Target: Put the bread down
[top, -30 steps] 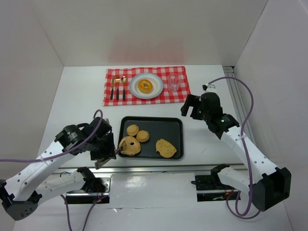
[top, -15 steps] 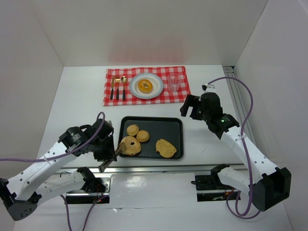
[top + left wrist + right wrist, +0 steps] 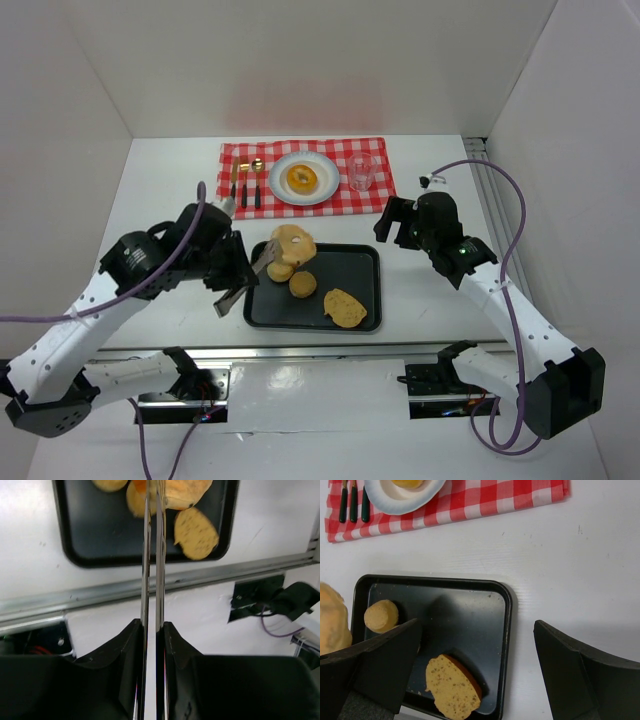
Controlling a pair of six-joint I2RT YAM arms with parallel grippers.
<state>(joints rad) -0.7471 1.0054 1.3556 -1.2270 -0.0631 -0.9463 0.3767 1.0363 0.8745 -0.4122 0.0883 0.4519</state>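
The white surface (image 3: 160,200) carries a red checked cloth (image 3: 375,198) beyond both pairs of fingers and a black tray (image 3: 350,265) between them. The left fingers (image 3: 160,580) are clamped together on the edge of the bread (image 3: 295,242), which sits at their tips above the tray's far left corner. The right fingers (image 3: 375,665) stand wide apart, gripping nothing. A flat slice (image 3: 196,532) lies in the near right part of the tray.

White arms (image 3: 522,322), black joints (image 3: 140,262), purple cables (image 3: 478,162)
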